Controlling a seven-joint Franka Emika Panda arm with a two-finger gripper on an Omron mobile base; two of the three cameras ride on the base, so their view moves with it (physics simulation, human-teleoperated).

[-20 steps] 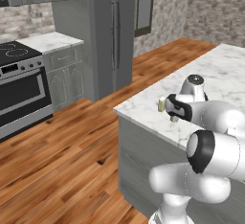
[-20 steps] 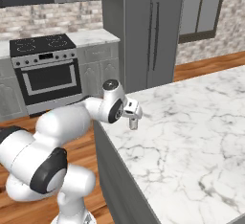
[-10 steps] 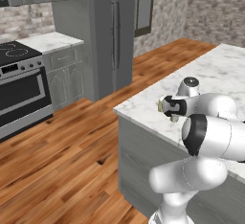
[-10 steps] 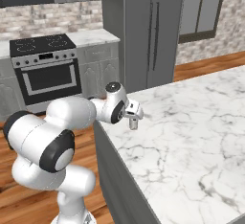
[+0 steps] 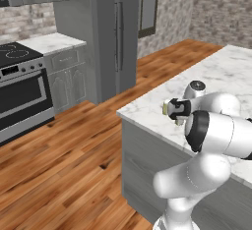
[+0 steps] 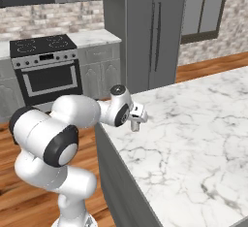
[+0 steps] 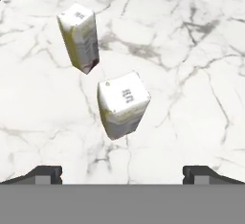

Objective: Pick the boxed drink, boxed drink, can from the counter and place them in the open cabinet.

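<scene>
Caught the gripper (image 7: 122, 174) hovering over the counter (image 7: 191, 50), looking down at the white marble with its grey veins. Had its jaws spread wide and gripping nothing, just bare marble between the two dark tips. Spotted both boxed drinks in the hand view, standing on the slab and clear of the fingers. Found the nearer boxed drink (image 7: 123, 104) a bit above the middle of that view, well above the line between the tips, cream-white with a small dark print on its top. Found the farther boxed drink (image 7: 79, 36) up and to the left of it, with a yellowish side and a dark smudge at its foot. Kept apart from each other, not touching, with a strip of marble in between.

From the left base view, saw the arm folded up tight against the counter edge with the hand (image 5: 173, 109) reaching out over the slab near its corner. Same story from the right base view, hand (image 6: 136, 119) just past the edge of the marble. Couldn't make out the cartons clearly from either base camera, too much arm in the way.

Behind all that, noticed a stove (image 5: 19, 91) against the brick wall, a tall grey unit (image 5: 115, 32) with long handles, and wood flooring (image 5: 64, 165).
</scene>
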